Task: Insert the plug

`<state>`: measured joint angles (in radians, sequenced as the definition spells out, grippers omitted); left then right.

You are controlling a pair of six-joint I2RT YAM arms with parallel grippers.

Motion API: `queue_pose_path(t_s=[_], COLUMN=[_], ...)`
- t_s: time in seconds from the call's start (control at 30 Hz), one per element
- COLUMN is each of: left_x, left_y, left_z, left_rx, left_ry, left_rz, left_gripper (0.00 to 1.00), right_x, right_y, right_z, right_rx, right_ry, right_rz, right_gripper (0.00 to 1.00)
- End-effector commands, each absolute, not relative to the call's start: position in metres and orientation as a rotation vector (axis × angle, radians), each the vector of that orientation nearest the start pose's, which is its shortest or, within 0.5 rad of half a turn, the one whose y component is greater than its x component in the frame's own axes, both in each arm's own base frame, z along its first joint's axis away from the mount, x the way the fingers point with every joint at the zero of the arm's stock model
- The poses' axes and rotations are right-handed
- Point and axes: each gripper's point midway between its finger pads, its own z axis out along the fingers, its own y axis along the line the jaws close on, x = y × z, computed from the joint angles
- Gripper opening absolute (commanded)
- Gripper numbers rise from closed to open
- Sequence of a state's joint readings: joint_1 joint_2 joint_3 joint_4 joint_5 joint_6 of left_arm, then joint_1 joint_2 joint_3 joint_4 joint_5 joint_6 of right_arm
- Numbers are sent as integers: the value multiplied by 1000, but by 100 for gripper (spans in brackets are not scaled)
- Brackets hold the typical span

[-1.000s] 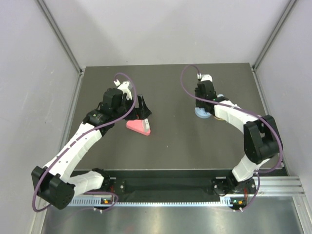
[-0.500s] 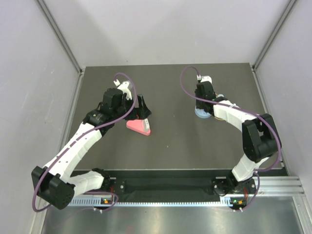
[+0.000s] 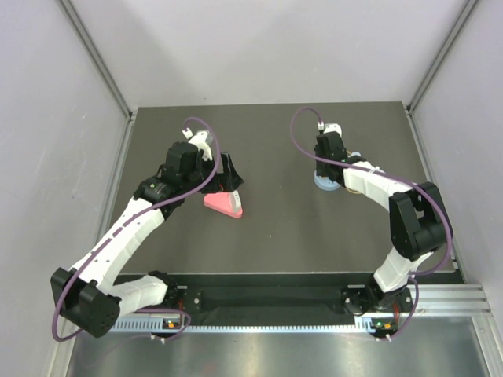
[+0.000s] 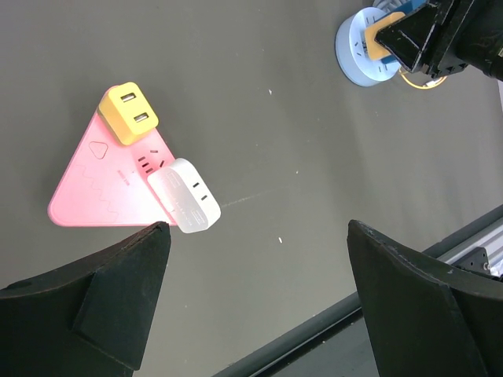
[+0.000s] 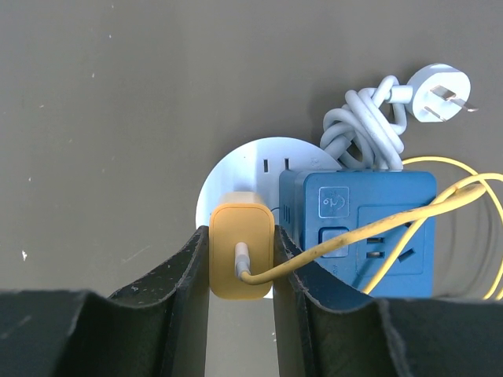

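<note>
Left gripper (image 4: 258, 236): fingers wide apart, holding nothing, over the dark table (image 4: 314, 157). Just left of it lies a pink triangular plastic socket board (image 4: 86, 196) carrying a yellow block adapter (image 4: 127, 114) and a white adapter (image 4: 185, 196).

Right gripper (image 5: 240, 234): clamped on the small yellow squarish plug (image 5: 240, 259), which sits over a round pale socket disc (image 5: 244, 165), just beside a blue box-shaped power cube (image 5: 377, 228). A coiled white cord (image 5: 369, 118) lies behind.

The plug's prongs are hidden. The thin yellow wire (image 5: 440, 196) is cut off at the right.

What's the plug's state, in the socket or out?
Cannot tell. The right gripper is shut on the plug, right over the round white socket; its prongs are hidden.
</note>
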<state>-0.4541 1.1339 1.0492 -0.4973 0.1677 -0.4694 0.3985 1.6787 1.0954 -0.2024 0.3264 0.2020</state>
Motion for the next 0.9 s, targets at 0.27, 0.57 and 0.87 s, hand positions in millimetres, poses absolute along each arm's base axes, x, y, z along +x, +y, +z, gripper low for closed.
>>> queue_pose_path(t_s=[0.27, 0.57, 0.87], left_x=[289, 291, 292], left_y=[-190, -190, -191], left_z=[235, 237, 242], left_rx=[71, 66, 50], left_ry=[2189, 2184, 2171], left_rz=[-694, -694, -698], left_gripper=[98, 98, 98], right_x=[410, 402, 376], right_y=[128, 130, 135], right_z=[65, 44, 13], right_rx=[-116, -140, -45], right_ry=[2373, 2433, 2498], right_rz=[-57, -38, 82], right_gripper=[0, 0, 0])
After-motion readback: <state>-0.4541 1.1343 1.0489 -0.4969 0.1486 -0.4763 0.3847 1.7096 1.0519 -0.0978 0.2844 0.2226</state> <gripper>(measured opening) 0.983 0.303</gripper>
